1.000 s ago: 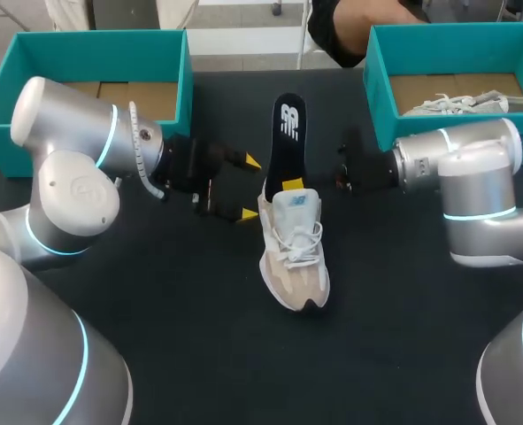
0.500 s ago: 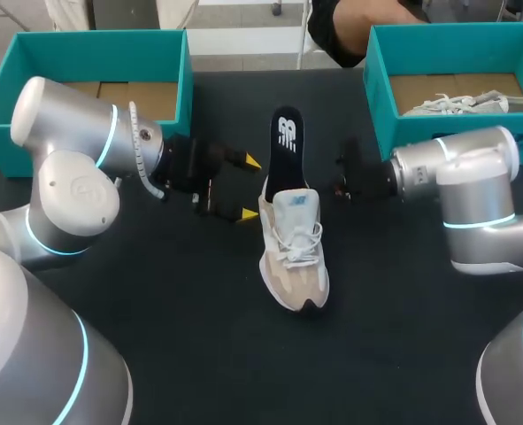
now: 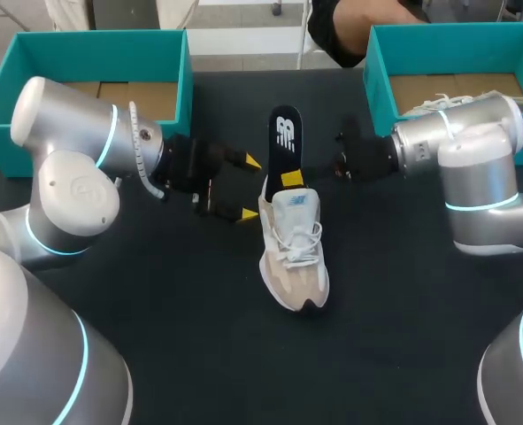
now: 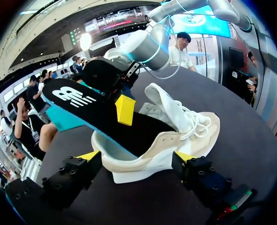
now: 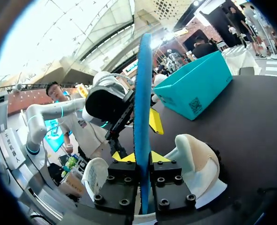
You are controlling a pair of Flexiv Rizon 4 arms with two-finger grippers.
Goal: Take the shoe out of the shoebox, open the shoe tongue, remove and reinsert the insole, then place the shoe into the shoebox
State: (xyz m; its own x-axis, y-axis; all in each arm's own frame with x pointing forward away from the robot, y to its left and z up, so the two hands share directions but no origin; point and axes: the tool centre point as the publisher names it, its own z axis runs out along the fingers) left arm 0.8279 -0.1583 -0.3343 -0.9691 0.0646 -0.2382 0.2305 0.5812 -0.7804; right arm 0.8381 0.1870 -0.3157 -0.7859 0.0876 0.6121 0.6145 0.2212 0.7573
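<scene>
On the black table [image 3: 155,336], right gripper [image 3: 288,181] clamps logo-printed insole [image 3: 285,133]; left gripper [image 3: 248,188] gapes beside shoe [image 3: 295,257].

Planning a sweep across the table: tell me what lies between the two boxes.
The head view shows the insole, held by the right gripper, its lower end in the shoe, and the left gripper open beside that shoe.

Work surface: one table [image 3: 155,354] with a flat, matte black top that takes up most of the head view. The top is plain and of one colour throughout. Its far edge runs straight across the back. Lighting on the surface is even, and shadows are soft and close to whatever casts them. In both wrist views the same top reads dark grey, with a faint pale sheen.
</scene>
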